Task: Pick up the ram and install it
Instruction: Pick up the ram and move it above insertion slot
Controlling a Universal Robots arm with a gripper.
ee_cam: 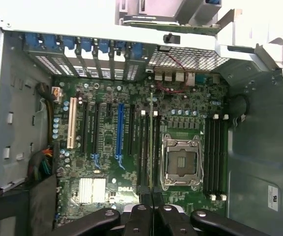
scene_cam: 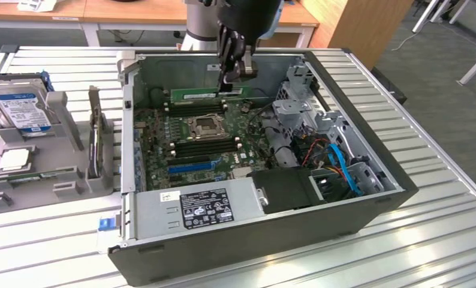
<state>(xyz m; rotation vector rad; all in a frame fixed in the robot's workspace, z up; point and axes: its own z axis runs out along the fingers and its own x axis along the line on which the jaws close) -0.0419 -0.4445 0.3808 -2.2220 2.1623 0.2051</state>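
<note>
One green ram [scene_cam: 202, 95] stick hung pinched between the pressed-together jaws of the gripper [scene_cam: 231, 84], inside an open computer case [scene_cam: 358, 210] that lay on its side on a slatted metal table [scene_cam: 438, 240]. In the exterior view the stick was held level on its long edge, gripped toward its end at the exterior view's right. It stood raised above the motherboard [scene_cam: 238, 159] about midway between the case's near and far walls, over the black memory slots [scene_cam: 192, 108] on the near side of the processor socket [scene_cam: 205, 126]. It ran parallel to those slots and looked clear of them, not seated. In the wrist view the ram [ee_cam: 152, 132] appeared edge-on as a thin line running out from between the dark fingers [ee_cam: 140, 216], lined up with the slots just beside the socket. A second slot bank [ee_cam: 216, 152] lay on the socket's other side, and a blue expansion slot [ee_cam: 119, 130] sat further across the board. Nearest the exterior camera, a grey power supply [scene_cam: 198, 207] with a printed label filled one corner of the case, and blue cables [scene_cam: 346, 171] curled beside it toward the exterior view's right. Outside the case, at the exterior view's left, a hard drive [scene_cam: 20, 108] stood propped in a grey holder [scene_cam: 62, 180] on the table.
</note>
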